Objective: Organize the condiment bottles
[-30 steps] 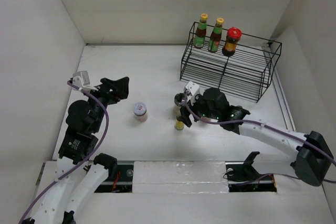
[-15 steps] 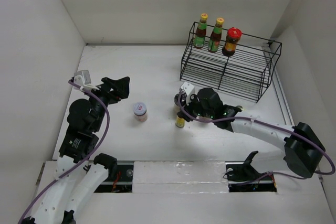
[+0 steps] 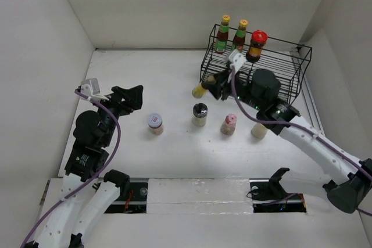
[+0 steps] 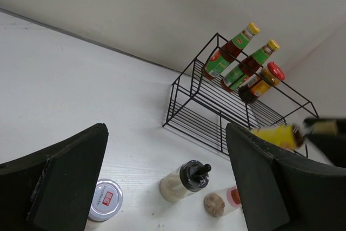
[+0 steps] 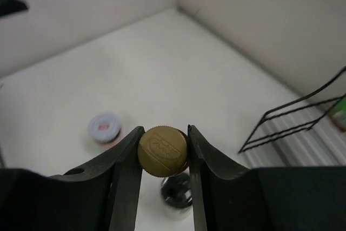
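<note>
My right gripper (image 3: 211, 84) is shut on a small yellow bottle (image 3: 200, 90), held tilted in the air by the left front corner of the black wire rack (image 3: 273, 94). In the right wrist view the fingers (image 5: 125, 160) pinch its gold cap (image 5: 162, 151). Two tall green bottles (image 3: 221, 35) (image 3: 239, 38) and a red-lidded jar (image 3: 256, 45) stand on the rack's top. A white-lidded jar (image 3: 155, 122), a dark-topped grinder (image 3: 199, 114), a pink-capped bottle (image 3: 229, 124) and a cream bottle (image 3: 258, 130) stand on the table. My left gripper (image 3: 131, 97) is open and empty, left of the white-lidded jar.
White walls close in the table at the left, back and right. The rack (image 4: 227, 109) fills the back right corner. The right arm's forearm (image 3: 308, 143) crosses above the table's right side. The grinder (image 5: 176, 192) lies directly under the held bottle in the right wrist view.
My right gripper closed on the yellow bottle beside the grinder, then lifted it up and back toward the rack's left corner, uncovering the pink-capped and cream bottles. The left arm stayed still.
</note>
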You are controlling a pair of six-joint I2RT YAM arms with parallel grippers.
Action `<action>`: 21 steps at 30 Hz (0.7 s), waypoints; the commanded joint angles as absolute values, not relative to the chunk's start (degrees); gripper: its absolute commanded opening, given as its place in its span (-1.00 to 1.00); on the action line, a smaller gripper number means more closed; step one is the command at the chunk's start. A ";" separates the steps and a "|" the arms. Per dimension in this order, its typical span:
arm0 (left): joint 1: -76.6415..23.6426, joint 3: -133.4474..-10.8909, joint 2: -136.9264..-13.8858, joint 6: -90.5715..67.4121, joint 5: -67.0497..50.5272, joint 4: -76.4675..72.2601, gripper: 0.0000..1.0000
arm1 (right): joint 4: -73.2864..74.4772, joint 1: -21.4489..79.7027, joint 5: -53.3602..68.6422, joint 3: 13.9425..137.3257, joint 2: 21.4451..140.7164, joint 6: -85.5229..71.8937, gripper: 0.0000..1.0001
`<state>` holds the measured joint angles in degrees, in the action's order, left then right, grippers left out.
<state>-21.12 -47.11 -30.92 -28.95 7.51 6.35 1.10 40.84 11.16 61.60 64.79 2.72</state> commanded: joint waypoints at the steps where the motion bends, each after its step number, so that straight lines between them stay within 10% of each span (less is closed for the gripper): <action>1: -20.83 -47.20 -29.71 -28.12 7.38 3.96 0.72 | -6.41 35.78 9.59 70.47 68.26 5.44 -0.77; 21: -20.83 -47.20 -30.23 -28.12 7.20 4.48 0.72 | -0.53 18.54 16.61 100.28 100.63 6.06 -0.82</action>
